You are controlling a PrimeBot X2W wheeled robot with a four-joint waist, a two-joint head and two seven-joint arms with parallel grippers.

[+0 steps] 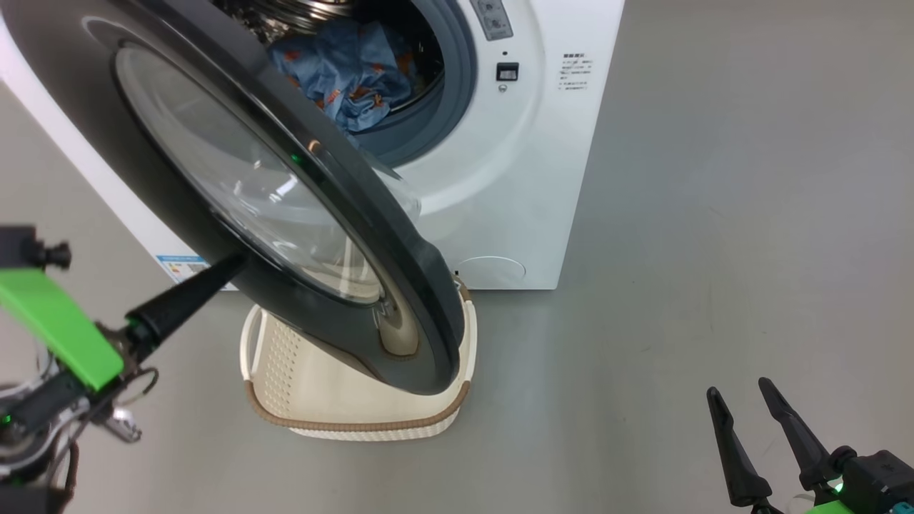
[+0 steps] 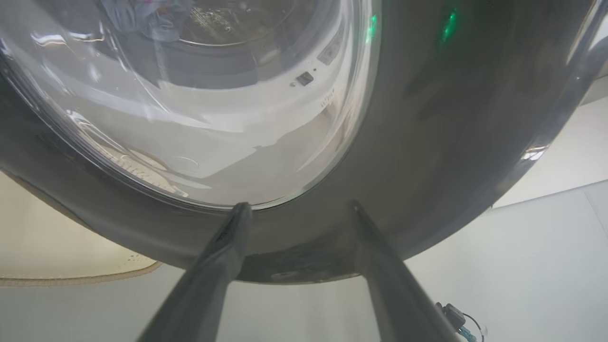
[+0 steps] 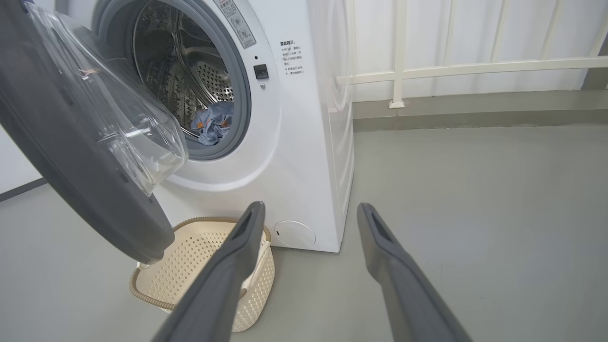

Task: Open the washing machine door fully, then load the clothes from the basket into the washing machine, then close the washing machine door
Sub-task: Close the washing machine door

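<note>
The washing machine stands with its door swung partway out, over the basket. Light blue printed clothes lie in the drum at the opening's lower edge. My left gripper is open, its fingertips against the outer black rim of the door, just below the glass. Low at the right, away from the machine, my right gripper stands open with nothing in it. What shows of the basket's inside is bare perforated plastic.
Grey floor stretches wide to the right of the machine. A white railing runs along the wall behind. The basket sits directly beneath the door's lower edge, close to the machine's front panel.
</note>
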